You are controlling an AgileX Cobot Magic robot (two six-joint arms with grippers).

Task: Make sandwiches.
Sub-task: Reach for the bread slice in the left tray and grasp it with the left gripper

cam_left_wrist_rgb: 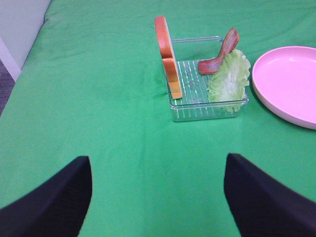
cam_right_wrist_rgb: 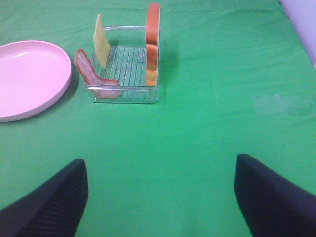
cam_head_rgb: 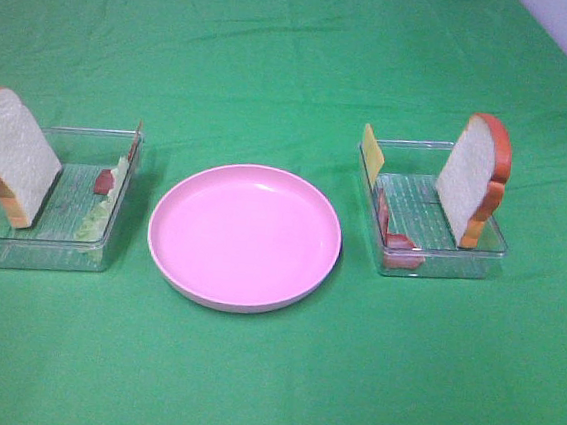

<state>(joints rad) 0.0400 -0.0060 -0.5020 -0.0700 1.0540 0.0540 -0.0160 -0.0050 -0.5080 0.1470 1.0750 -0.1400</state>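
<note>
The sandwich parts stand apart in two clear trays. The left tray [cam_head_rgb: 48,253] holds an upright bread slice [cam_head_rgb: 13,156], lettuce [cam_head_rgb: 98,210] and bacon [cam_head_rgb: 106,182]. The right tray [cam_head_rgb: 450,261] holds an upright bread slice [cam_head_rgb: 472,181], a cheese slice [cam_head_rgb: 372,153] and bacon [cam_head_rgb: 396,243]. The round pink plate [cam_head_rgb: 245,234] between them holds nothing. My left gripper [cam_left_wrist_rgb: 158,197] is open and well short of its bread [cam_left_wrist_rgb: 167,54], lettuce [cam_left_wrist_rgb: 228,79] and bacon [cam_left_wrist_rgb: 219,52]. My right gripper [cam_right_wrist_rgb: 160,202] is open and short of its bread [cam_right_wrist_rgb: 153,44], cheese [cam_right_wrist_rgb: 101,42] and bacon [cam_right_wrist_rgb: 91,74]. Neither gripper shows in the exterior high view.
A green cloth [cam_head_rgb: 278,61] covers the table. The plate also shows at the edge of the left wrist view [cam_left_wrist_rgb: 289,81] and of the right wrist view [cam_right_wrist_rgb: 29,79]. The cloth's side edges meet a pale wall or floor [cam_left_wrist_rgb: 19,29].
</note>
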